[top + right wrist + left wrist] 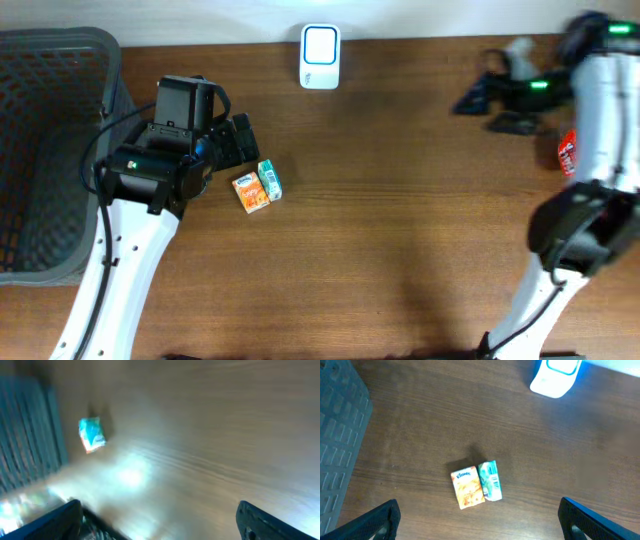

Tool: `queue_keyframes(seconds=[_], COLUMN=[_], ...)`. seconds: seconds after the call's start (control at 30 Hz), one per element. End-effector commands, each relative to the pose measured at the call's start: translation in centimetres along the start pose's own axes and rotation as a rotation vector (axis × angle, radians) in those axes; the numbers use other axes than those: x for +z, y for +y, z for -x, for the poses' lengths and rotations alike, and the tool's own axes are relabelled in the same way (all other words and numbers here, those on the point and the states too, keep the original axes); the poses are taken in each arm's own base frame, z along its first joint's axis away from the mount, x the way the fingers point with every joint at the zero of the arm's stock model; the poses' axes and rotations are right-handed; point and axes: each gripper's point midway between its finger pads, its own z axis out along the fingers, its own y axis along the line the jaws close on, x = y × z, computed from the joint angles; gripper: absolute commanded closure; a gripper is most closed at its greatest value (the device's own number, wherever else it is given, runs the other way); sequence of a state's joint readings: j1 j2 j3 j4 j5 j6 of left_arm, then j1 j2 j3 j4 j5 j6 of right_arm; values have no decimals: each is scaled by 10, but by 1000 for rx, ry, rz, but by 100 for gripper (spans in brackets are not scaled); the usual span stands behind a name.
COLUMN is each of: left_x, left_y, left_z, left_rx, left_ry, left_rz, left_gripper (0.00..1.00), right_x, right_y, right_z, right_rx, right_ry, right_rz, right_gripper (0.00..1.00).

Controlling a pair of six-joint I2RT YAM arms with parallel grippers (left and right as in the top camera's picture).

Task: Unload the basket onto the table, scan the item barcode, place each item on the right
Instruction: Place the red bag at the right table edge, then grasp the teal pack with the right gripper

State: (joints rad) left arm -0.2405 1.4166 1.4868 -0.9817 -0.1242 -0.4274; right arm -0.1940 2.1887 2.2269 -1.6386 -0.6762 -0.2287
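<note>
Orange tissue pack (250, 193) and teal carton (270, 181) are laid touching on wooden desk (400, 220), beside wide-open left tool (479, 520). Right tool (157, 515) is seen spread wide, blurred. Red object (567, 152) is partly hidden.

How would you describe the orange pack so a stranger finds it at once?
From the grey basket at the left of the table, move right past the left arm. Two small packs lie touching there; pick the orange Kleenex pack, not the teal pack.
</note>
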Motion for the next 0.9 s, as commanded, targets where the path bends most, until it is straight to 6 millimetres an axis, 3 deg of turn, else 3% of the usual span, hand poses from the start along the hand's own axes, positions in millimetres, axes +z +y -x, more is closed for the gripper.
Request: queue_keyframes(seconds=[0.0,0.03,0.1,0.13,0.17,0.23,0.47,0.5,0.57,0.6,0.63,0.67,0.7,0.77,0.8,0.83,0.87], left_x=[-1,-1,-1,-1,-1,-1,-1,-1,-1,-1,-1,-1,-1,-1,-1,-1,-1], left_y=[1,1,1,1,1,1,1,1,1,1,1,1,1,1,1,1,1], left_z=[1,1,2,2,2,2,2,1,2,2,2,2,2,2,2,2,1], left_rx=[4,4,4,4,4,4,4,4,4,4,4,4,4,4,4,4,4], left_ry=[-6,-6,-6,-6,-6,-6,-6,-6,-6,-6,-6,-6,-6,-6,-6,-6,-6], left_rz=[2,3,3,3,3,3,3,3,3,3,3,3,3,3,3,3,3], left_gripper=[1,1,1,1,1,1,1,1,1,1,1,1,1,1,1,1,1], right_x=[103,149,208,236,257,280,333,339,345,341,328,309,276,183,151,124,120], right_y=[67,98,142,161,181,201,172,167,168,168,162,147,121,59,38,18,5], right_z=[-25,-38,-52,-53,-52,-55,-65,-67,-72,-68,-60,-48,-32,-6,-1,1,-2], right_rx=[-181,-197,-217,-195,-195,-200,-199,-203,-213,-211,-189,-175,-165,-133,-130,-105,-102], right_ry=[191,229,242,220,182,143,151,148,153,144,127,96,50,-78,-131,-185,-193], right_rz=[72,126,203,217,246,234,111,80,64,60,40,-16,-151,-573,-758,-950,-1046], right_gripper=[4,5,19,20,21,21,23,32,62,88,96,96,96,96,94,94,94])
